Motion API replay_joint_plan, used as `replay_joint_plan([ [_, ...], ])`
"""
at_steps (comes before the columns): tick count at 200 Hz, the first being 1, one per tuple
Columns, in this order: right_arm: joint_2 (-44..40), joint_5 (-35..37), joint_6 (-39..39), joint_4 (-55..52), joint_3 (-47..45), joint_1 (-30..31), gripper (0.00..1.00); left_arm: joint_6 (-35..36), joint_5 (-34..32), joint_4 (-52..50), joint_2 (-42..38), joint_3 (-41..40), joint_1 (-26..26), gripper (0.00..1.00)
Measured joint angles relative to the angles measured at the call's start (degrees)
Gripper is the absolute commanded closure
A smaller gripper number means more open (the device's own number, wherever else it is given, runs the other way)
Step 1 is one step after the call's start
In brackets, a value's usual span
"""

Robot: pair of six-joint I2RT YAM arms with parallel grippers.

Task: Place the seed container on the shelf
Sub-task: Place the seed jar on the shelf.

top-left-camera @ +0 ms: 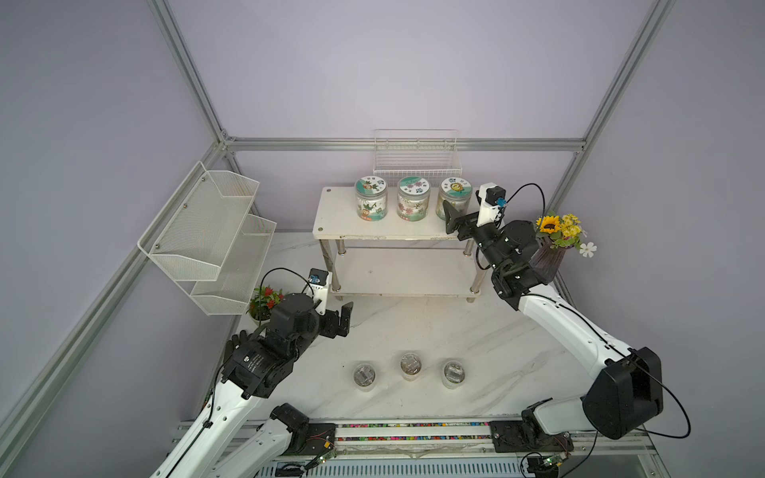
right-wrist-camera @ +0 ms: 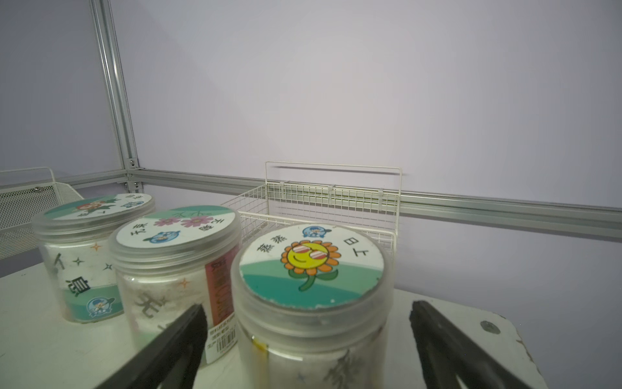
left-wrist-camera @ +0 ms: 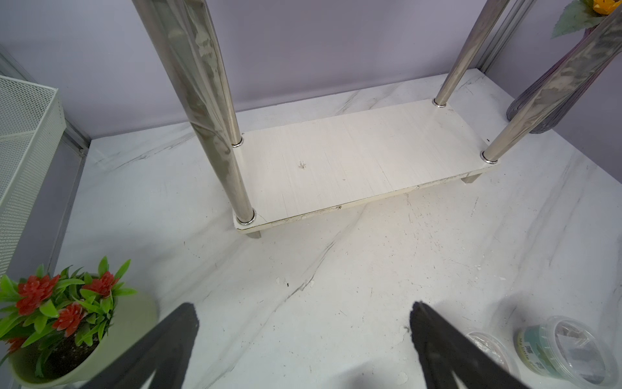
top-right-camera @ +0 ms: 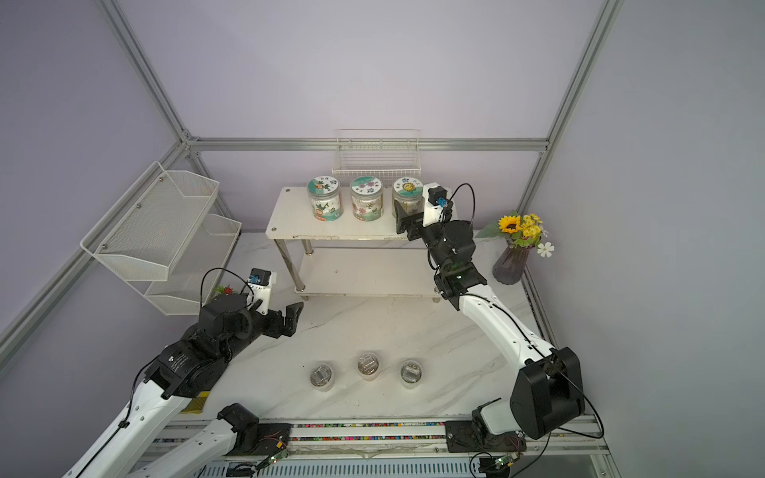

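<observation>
Three labelled seed containers stand in a row on the top board of the white shelf [top-left-camera: 343,221] [top-right-camera: 289,221]. The right-hand one, the sunflower-lid jar [top-left-camera: 454,198] [top-right-camera: 407,198] [right-wrist-camera: 311,269], stands upright between the fingers of my right gripper [top-left-camera: 453,215] [top-right-camera: 403,218] [right-wrist-camera: 308,308]. That gripper is open, with a gap to the jar on each side. My left gripper [top-left-camera: 345,316] [top-right-camera: 292,315] [left-wrist-camera: 303,308] is open and empty, high over the marble table in front of the shelf's left legs. The shelf's lower board [left-wrist-camera: 353,158] is bare.
Three small clear tubs [top-left-camera: 410,365] stand in a row near the table's front. A potted red plant [top-left-camera: 265,300] [left-wrist-camera: 60,320] sits just left of my left gripper. A flower vase [top-left-camera: 548,258] stands right of the shelf, a wire basket [top-left-camera: 417,155] behind it, a mesh rack [top-left-camera: 207,231] at left.
</observation>
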Motion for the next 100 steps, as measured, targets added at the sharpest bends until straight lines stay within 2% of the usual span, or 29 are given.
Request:
replay_joint_plan([
  [57, -7.32, -0.48, 0.46, -1.27, -7.65, 0.02, 0.03, 0.0, -0.04, -1.05, -0.63, 0.04, 0.0, 0.01],
  [100, -16.39, -0.44, 0.63, -4.28, -14.38, 1.73, 0.03, 0.0, -0.13, -2.05, -0.92, 0.42, 0.0, 0.0],
])
